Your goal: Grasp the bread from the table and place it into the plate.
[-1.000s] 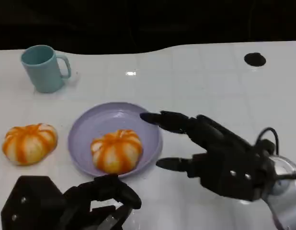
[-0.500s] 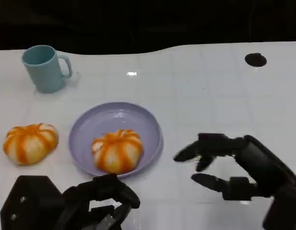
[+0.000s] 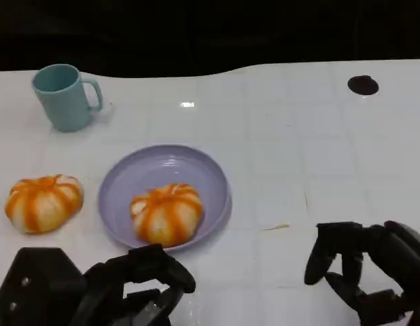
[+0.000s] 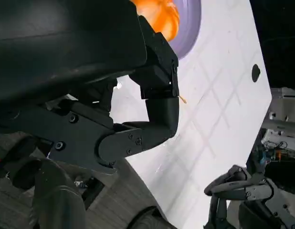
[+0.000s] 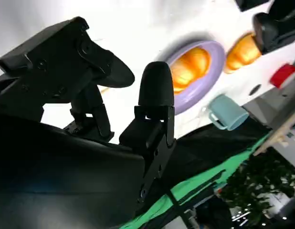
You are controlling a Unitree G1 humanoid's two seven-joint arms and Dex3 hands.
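Note:
One orange-striped round bread (image 3: 166, 213) lies in the lilac plate (image 3: 162, 165) at the table's middle left; the right wrist view shows the same bread (image 5: 187, 67) and plate (image 5: 210, 75). A second bread (image 3: 43, 202) sits on the table left of the plate. My right hand (image 3: 370, 274) is low at the front right, well clear of the plate, fingers bent down and nearly closed, holding nothing. At the front left, below the plate, my left hand (image 3: 101, 292) has its fingers curled in on nothing.
A teal mug (image 3: 64, 96) stands at the back left. A black round mark (image 3: 362, 85) lies at the back right, and a small orange crumb (image 3: 274, 227) sits right of the plate. The white table's far edge meets a dark background.
My right hand has drawn back from the plate's right rim toward the front right corner and bent its fingers down. The bread stays in the plate. The left hand has barely moved.

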